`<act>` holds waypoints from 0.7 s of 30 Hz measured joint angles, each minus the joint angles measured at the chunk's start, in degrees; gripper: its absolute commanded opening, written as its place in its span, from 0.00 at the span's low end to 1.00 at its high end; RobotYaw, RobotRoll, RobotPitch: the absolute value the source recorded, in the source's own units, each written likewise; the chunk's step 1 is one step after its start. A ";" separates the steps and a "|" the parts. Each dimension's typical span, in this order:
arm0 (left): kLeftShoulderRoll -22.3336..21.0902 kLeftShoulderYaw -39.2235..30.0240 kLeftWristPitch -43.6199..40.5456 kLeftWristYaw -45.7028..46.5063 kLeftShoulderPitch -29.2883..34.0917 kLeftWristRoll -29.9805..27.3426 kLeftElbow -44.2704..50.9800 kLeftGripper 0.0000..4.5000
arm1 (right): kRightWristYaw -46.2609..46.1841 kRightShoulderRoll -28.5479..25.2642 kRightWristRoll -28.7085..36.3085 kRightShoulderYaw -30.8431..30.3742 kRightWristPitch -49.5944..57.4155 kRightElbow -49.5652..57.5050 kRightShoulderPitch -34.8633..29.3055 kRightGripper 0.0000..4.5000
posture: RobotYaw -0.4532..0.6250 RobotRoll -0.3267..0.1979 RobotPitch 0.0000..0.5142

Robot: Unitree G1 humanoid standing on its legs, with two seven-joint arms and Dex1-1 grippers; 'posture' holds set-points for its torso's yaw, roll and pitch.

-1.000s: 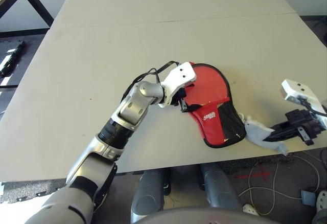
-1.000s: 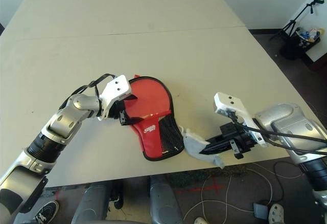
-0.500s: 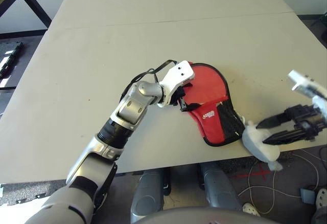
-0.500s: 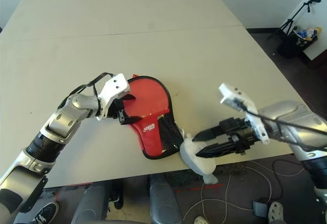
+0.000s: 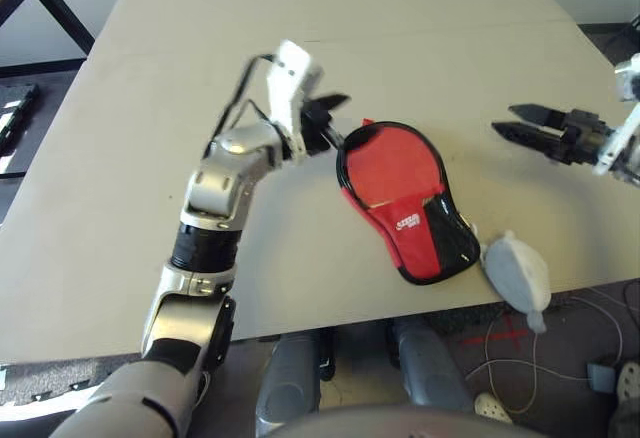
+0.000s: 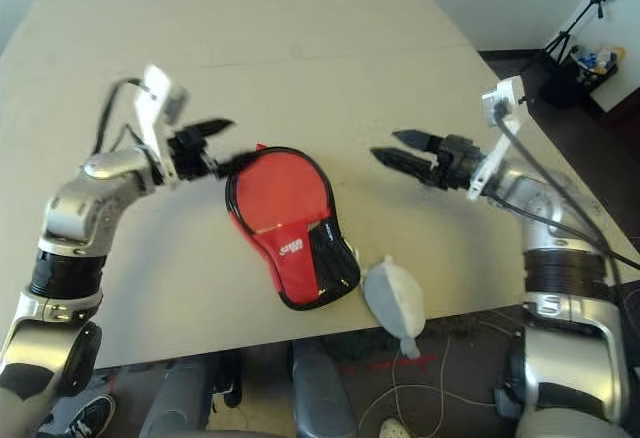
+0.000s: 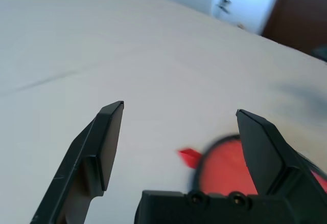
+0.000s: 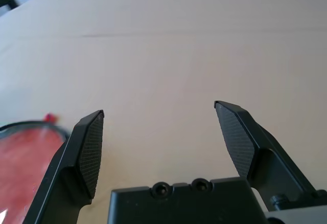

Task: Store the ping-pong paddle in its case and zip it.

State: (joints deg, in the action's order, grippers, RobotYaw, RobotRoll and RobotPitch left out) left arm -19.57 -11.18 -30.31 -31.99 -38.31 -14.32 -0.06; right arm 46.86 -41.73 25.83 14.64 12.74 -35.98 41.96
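Along the near edge of the table (image 5: 250, 78), the grey-white stuffed lump (image 5: 518, 270) lies beside the narrow end of the case (image 5: 392, 173), its own thin end reaching out past the edge; a nudge could drop it, I judge. Nothing pins it, so I take it as no part of the packing.

Just beyond, the case rests flat, mesh panel (image 5: 447, 233) and white logo (image 5: 408, 222) upward, round end away from me. Lying that way, it gives both my arms room to reach the black edging. I cannot make out the zip's slider or whether the zip is fully closed, nor see the paddle itself; my guess is that it is already inside and the storing is about done.

Out at the round end, my left gripper (image 7: 180, 107) has its fingers spread wide, with nothing between them. One finger overlaps the rim and hides a bit of it; whether it touches, I cannot tell. Well apart on the other side, my right gripper (image 8: 159, 107) is spread and empty too, above bare table. Held so, both seem to leave the case alone, perhaps to pull back.

Farther off, a tripod (image 6: 575, 38) stands on the floor, partly hidden low down.
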 measured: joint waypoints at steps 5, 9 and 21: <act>-2.50 -6.93 8.40 6.15 4.77 0.32 -6.05 1.00 | -8.60 1.04 -3.44 2.99 -12.29 -9.97 1.76 0.99 | 0.32 0.62 0.44; -2.61 -11.10 17.31 10.70 9.07 0.44 -10.74 1.00 | -13.11 1.16 -5.02 4.81 -19.78 -16.97 2.04 0.99 | 0.32 0.62 0.44; -2.62 -15.70 29.98 19.86 12.84 0.26 -20.05 1.00 | -15.55 1.35 -6.23 5.11 -25.94 -23.83 2.21 0.99 | 0.31 0.62 0.42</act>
State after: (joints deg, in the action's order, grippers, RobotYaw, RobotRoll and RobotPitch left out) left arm -22.19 -26.87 -0.32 -12.13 -25.47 -14.06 -20.11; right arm 31.31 -40.38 19.60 19.75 -13.21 -59.81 44.17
